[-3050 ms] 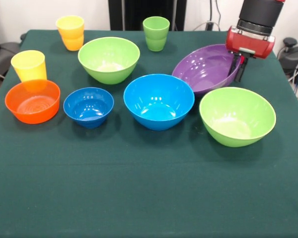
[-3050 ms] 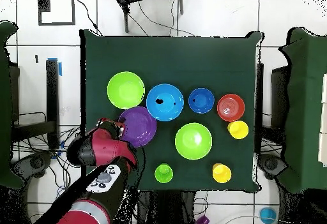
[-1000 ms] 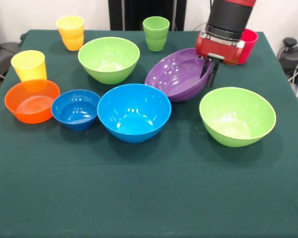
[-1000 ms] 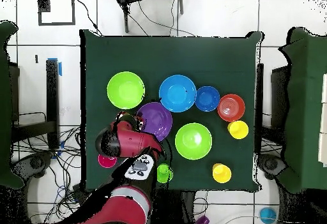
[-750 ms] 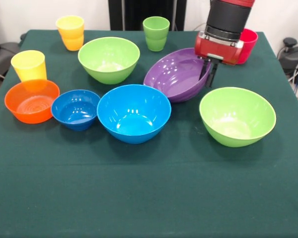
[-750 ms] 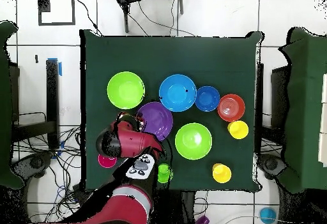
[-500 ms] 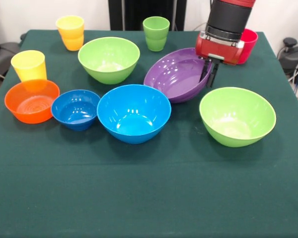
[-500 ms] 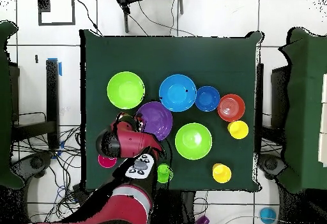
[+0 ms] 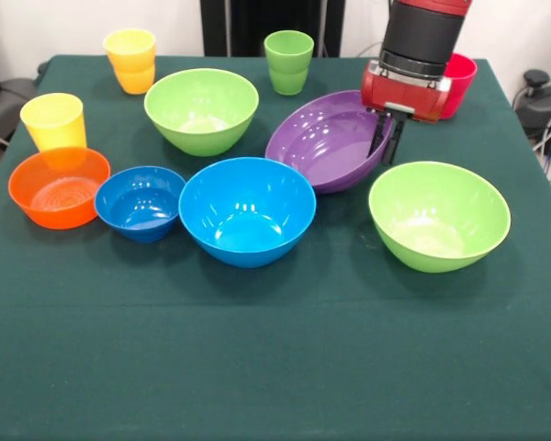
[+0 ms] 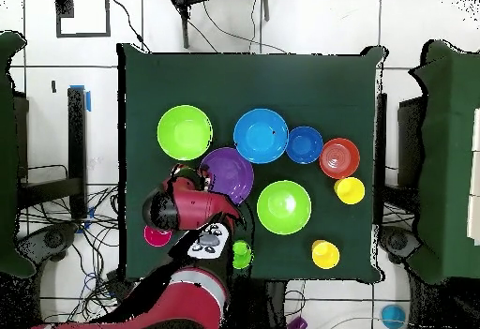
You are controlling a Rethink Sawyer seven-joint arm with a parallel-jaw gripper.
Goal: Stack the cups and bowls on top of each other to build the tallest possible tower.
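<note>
table (image 9: 275, 367) dark green cloth. wide bowl (image 9: 326, 138) purple, glossy. large bowl (image 9: 247, 209) bright blue; small bowl (image 9: 140, 201) deeper blue. two large bowls light green, one far (image 9: 202, 110), one near (image 9: 438, 215). small bowl (image 9: 60, 186) orange, ringed pattern inside. cup (image 9: 52, 120) yellow; cup (image 9: 130, 60) orange-yellow; cup (image 9: 288, 62) light green; cup (image 9: 456, 83) red, partly hidden. gripper (image 9: 387, 141) black fingers under red housing; arm (image 9: 421, 32) black above. floor (image 10: 319, 25) white tiles, dark grid lines.
</note>
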